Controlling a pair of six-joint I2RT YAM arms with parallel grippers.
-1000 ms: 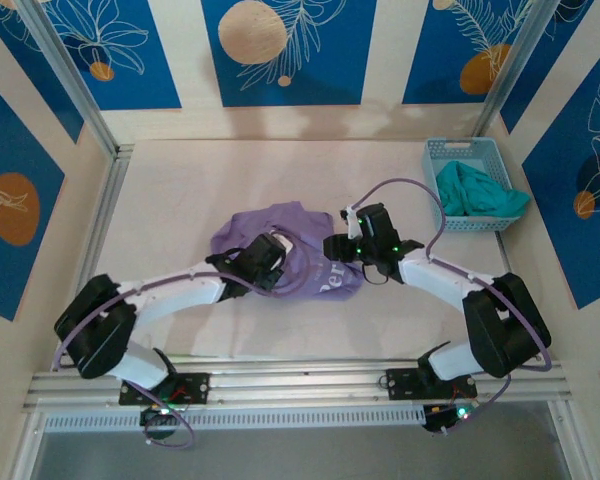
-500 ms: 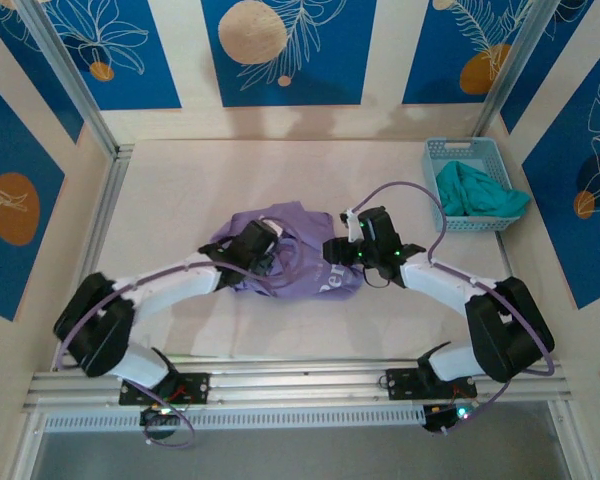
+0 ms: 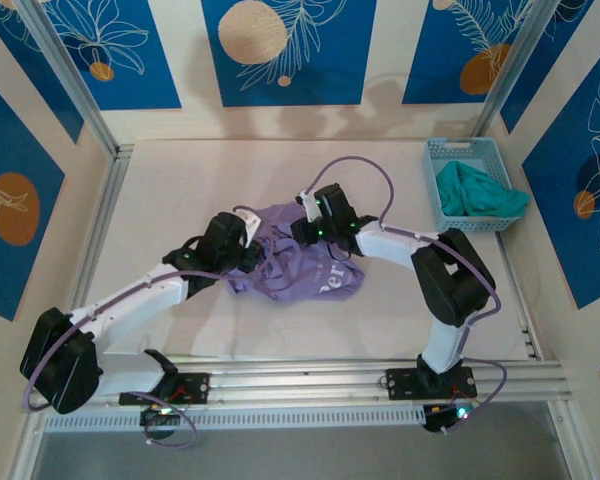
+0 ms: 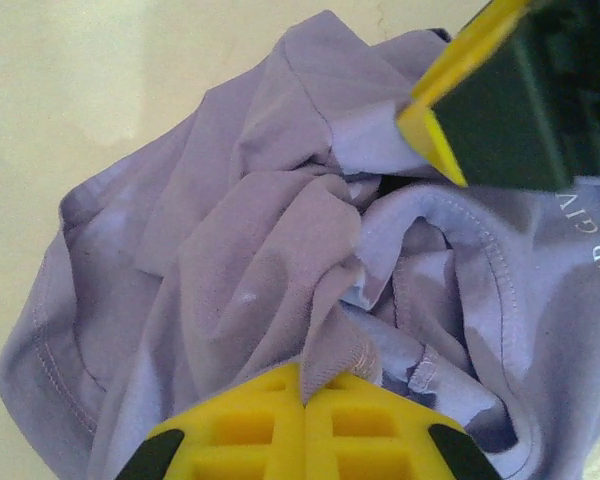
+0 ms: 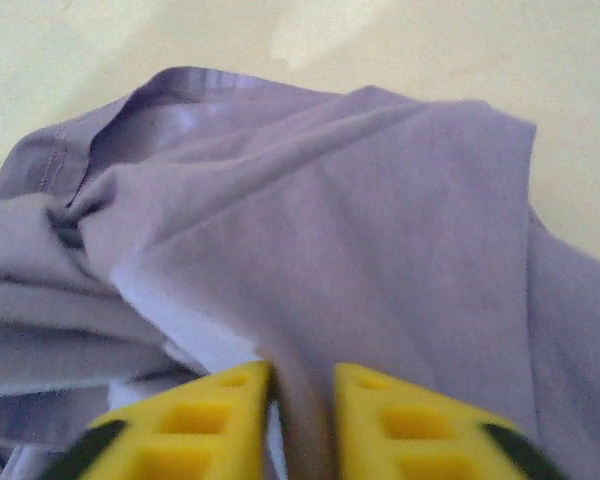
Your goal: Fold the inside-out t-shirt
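The worktop (image 3: 180, 180) lies bare along its far edge, its left edge and most of its near edge, so there is open passage there. In the middle the crumpled inside-out t-shirt (image 3: 302, 268) blocks the way, and the left arm (image 3: 130, 295) and right arm (image 3: 400, 240) slant in over it from the near edge. A blue basket (image 3: 435, 165) holding a teal garment (image 3: 475, 190) fills the far right corner.

T-shirt (image 4: 210, 250) soft matt knit cloth, stitched hems; tabletop (image 4: 100, 80) smooth, matt; basket (image 3: 432, 175) plastic.
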